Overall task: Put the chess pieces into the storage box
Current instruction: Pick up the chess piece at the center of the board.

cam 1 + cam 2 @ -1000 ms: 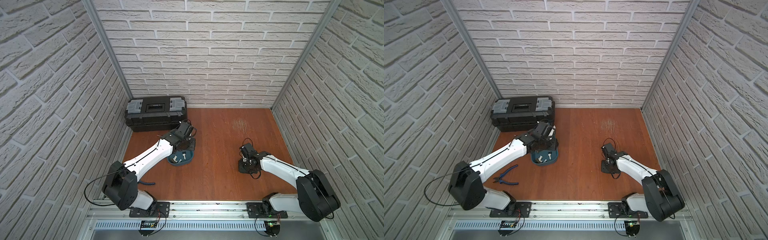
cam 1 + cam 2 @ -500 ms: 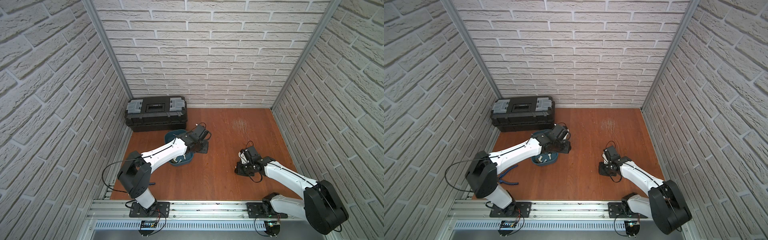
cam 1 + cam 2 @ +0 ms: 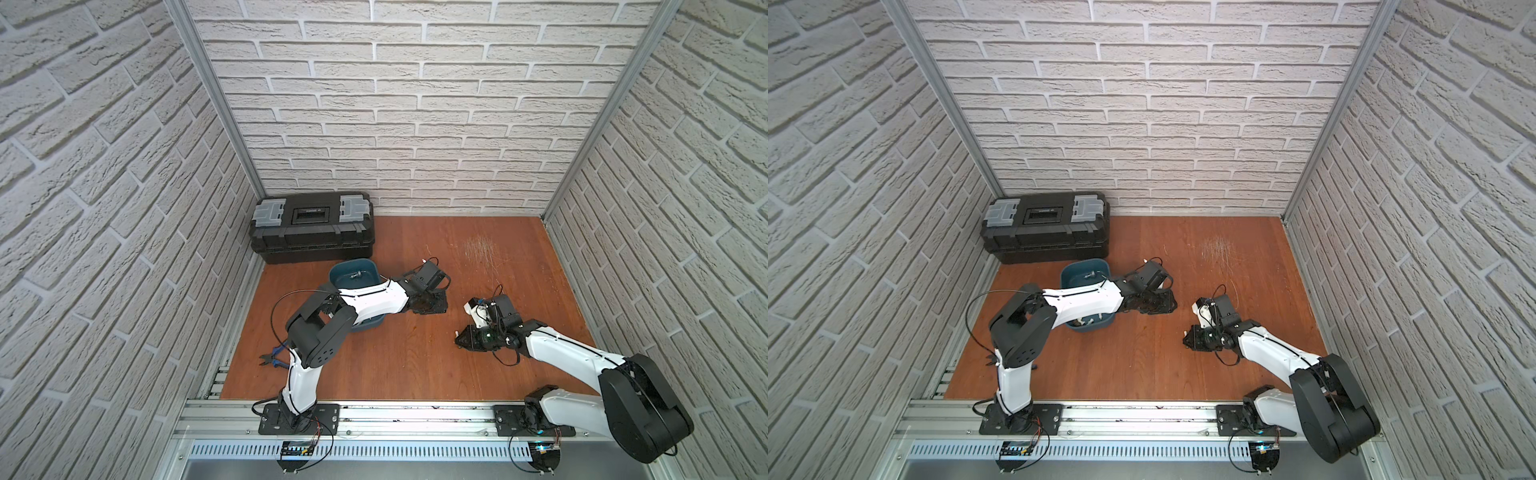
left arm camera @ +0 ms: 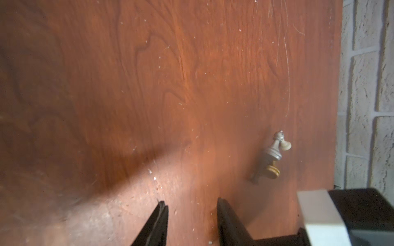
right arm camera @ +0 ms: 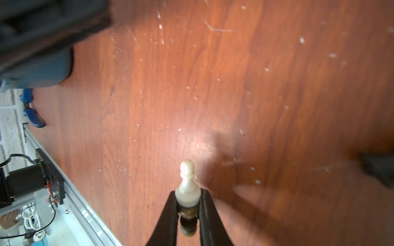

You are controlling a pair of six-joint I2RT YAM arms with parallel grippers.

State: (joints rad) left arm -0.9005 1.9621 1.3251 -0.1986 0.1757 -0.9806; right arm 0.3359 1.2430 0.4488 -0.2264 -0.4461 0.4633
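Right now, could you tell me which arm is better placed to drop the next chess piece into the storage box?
The right: the right gripper is shut on a white pawn. The left gripper, though nearer the storage box, stands open and empty, with a grey piece on the table ahead.

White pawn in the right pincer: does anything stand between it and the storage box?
Yes. The left arm lies across the storage box, and the open left pincer sits roughly between the white pawn and it.

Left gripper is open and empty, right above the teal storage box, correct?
Not quite. The left gripper is open and empty, but it is above the wooden table beside the storage box; the left wrist view shows only wood under it.
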